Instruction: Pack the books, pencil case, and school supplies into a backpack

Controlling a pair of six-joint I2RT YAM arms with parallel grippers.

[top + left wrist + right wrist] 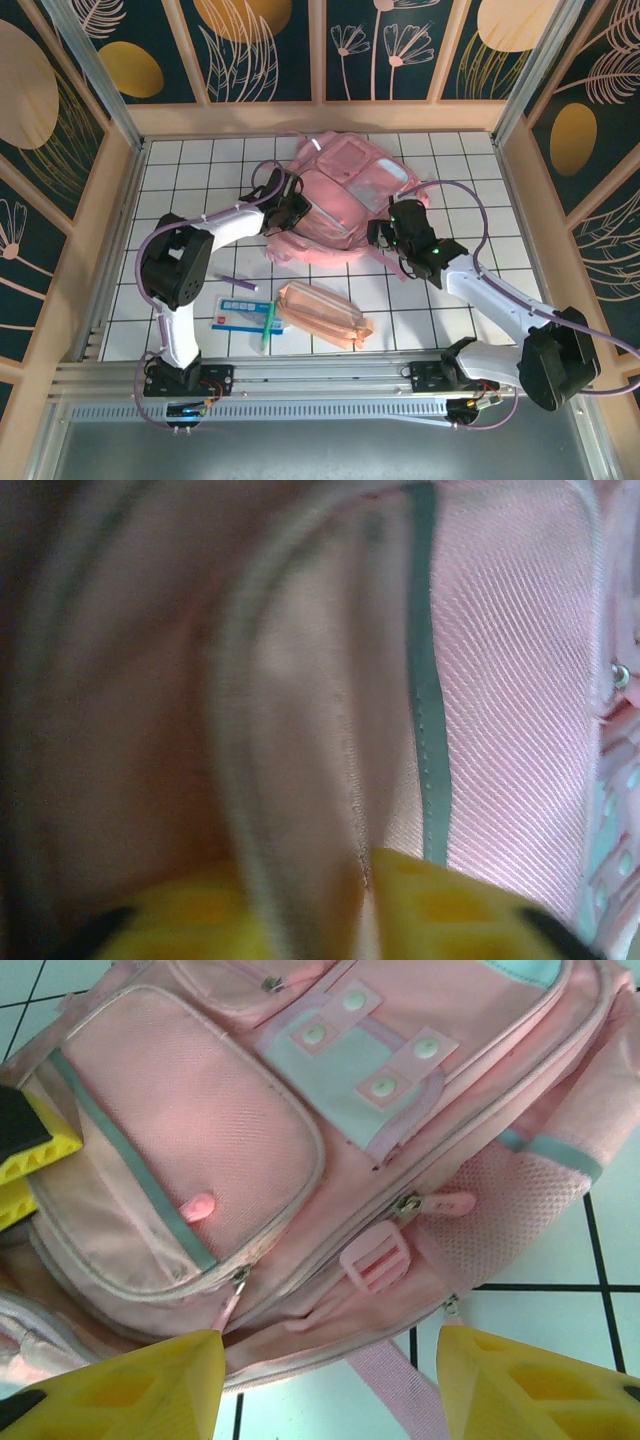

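The pink backpack (345, 190) lies flat at the back middle of the tiled table. My left gripper (297, 212) is at its left edge, its yellow fingers (470, 910) shut on a fold of the backpack's fabric (330, 780); those fingers (30, 1150) also show in the right wrist view. My right gripper (383, 235) stands open at the backpack's right side, its fingertips (130, 1385) wide apart over a zipper seam and buckle (375, 1258). The peach pencil case (322, 315), white-and-blue packet (238, 313) and green pen (268, 327) lie near the front. The navy booklet is out of view.
A slim purple pen (238, 283) lies left of the pencil case. Wooden walls (110, 230) close in the table on three sides, and a metal rail (320, 375) runs along the front. A pink strap (395, 1390) trails onto the tiles below the backpack.
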